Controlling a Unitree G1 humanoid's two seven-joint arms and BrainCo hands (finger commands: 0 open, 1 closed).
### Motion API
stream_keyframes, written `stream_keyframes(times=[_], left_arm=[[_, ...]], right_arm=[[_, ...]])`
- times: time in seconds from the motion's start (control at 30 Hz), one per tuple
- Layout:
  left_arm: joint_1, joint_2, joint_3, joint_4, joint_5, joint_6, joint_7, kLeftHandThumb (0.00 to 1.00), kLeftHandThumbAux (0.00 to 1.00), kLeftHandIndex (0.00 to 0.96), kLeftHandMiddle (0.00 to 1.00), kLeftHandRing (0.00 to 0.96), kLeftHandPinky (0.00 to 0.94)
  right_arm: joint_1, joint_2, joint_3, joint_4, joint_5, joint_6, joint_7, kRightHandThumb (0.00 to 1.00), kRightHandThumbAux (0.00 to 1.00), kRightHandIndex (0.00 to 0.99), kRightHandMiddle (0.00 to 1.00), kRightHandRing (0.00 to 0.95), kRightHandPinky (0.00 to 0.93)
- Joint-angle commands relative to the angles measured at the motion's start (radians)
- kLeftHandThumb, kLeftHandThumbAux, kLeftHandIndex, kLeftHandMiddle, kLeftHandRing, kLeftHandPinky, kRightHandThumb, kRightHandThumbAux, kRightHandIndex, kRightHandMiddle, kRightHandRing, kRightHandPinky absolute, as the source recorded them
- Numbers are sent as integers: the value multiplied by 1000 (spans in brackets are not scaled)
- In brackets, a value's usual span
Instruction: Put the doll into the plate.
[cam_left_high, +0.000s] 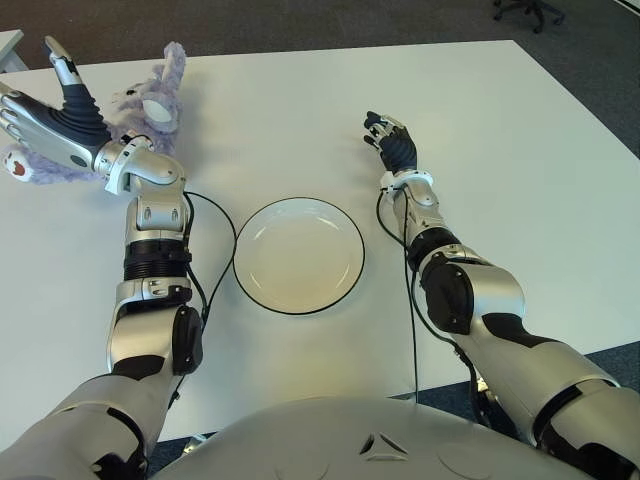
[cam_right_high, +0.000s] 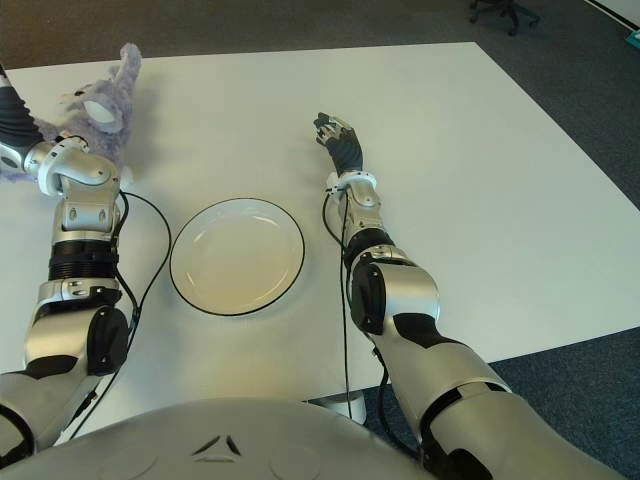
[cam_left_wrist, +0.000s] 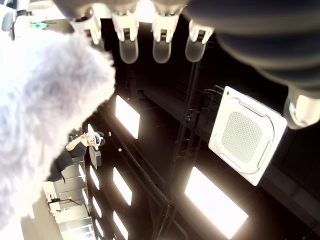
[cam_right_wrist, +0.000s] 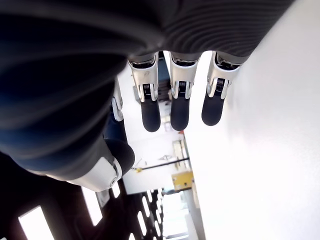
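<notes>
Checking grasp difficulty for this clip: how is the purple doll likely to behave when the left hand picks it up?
The doll looks plush and shaggy, so it is probably soft and would squash and flop rather than hold its shape. It likely weighs little for its bulk. Its fuzzy pile should grip well, so it is unlikely to slip from the open left hand beside it, or to roll.

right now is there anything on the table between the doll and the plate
Nothing visible. The purple doll lies at the far left of the table, with the left hand open beside it, not gripping. The stretch of table toward the plate is bare apart from the left arm itself. The right hand shows right of the plate.
</notes>
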Motion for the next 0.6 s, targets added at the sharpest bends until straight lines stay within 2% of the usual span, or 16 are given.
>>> stream_keyframes(times=[0.03, 0.6], left_arm=[[-6, -14, 13, 24, -48, -20, -35, 191, 323, 0, 22, 38, 73], [-12, -8, 32, 66, -96, -65, -60, 231, 376, 0, 20, 23, 13]], right_arm=[[34, 5, -5, 26, 8, 30, 2, 699, 721, 401, 157, 128, 149], [40, -3, -10, 27, 14, 26, 13, 700, 721, 401, 150, 123, 138]])
